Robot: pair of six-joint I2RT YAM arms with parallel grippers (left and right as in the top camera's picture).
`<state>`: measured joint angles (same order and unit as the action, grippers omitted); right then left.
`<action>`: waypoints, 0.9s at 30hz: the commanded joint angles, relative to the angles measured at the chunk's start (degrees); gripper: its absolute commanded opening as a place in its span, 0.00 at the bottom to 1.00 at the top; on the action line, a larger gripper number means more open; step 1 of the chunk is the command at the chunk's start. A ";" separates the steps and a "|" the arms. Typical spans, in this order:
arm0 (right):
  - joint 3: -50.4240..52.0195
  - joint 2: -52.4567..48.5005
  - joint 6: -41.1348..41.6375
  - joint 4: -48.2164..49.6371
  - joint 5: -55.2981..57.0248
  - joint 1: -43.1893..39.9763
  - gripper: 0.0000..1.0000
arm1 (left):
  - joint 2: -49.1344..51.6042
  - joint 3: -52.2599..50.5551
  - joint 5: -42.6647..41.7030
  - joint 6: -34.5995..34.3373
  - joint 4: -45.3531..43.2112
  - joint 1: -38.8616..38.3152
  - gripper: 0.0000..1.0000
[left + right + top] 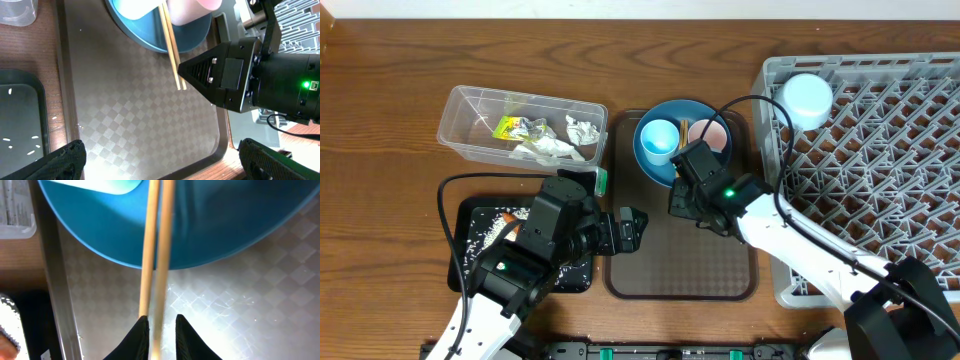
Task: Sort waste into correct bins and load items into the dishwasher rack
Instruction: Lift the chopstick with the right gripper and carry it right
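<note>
— Checking the wooden chopsticks (155,245) first. Lying where?
— Running top to bottom through the middle of the right wrist view, crossing the rim of the dark-blue plate (225,220).
— Being held?
— Not yet being pinched near their lower ends by the right gripper (159,335) at the bottom edge, its fingers still part open.
— And around the plate?
— Sitting at the top of the brown serving tray (680,270), centre of the overhead view, carrying the light-blue cup (658,137) and the pink cup (712,135) side by side.
— Turning to the left gripper (172,165)?
— Hanging spread wide over the tray's left side, holding nothing.
— Further out?
— Seeing the black tray (470,215) with rice grains (485,235) at lower left, the clear tub (460,110) at upper left, and the grey rack (880,150) on the right, holding the pale bowl (807,97) in its upper-left corner.
</note>
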<state>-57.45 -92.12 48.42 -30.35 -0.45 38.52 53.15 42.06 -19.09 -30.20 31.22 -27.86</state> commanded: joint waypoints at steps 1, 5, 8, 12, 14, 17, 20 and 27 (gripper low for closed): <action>0.17 1.03 0.90 0.39 0.37 0.57 0.19 | -0.02 0.15 0.35 0.11 -0.02 0.24 1.00; 0.17 1.03 0.85 0.17 0.37 0.57 0.19 | -0.02 0.15 0.35 0.09 -0.02 0.24 1.00; 0.17 1.03 0.85 -0.42 0.39 0.57 0.18 | -0.02 0.15 0.35 0.09 -0.02 0.24 1.00; 0.17 1.03 0.85 -1.25 0.39 0.57 0.18 | -0.02 0.15 0.35 0.11 -0.02 0.24 1.00; 0.20 1.03 0.85 -1.57 0.39 0.57 0.18 | -0.02 0.15 0.35 0.09 -0.02 0.24 1.00; 0.20 1.03 0.85 -1.84 0.42 0.57 0.18 | -0.02 0.15 0.35 0.11 -0.02 0.24 1.00; 0.20 1.03 0.85 -1.81 0.42 0.57 0.17 | -0.02 0.15 0.35 0.09 -0.02 0.24 1.00; 0.20 1.03 0.83 -1.84 0.42 0.57 0.14 | -0.02 0.15 0.35 0.11 -0.02 0.24 1.00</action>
<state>-57.45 -92.12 48.62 -32.08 -0.45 38.61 53.15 42.06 -19.09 -30.20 31.22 -27.86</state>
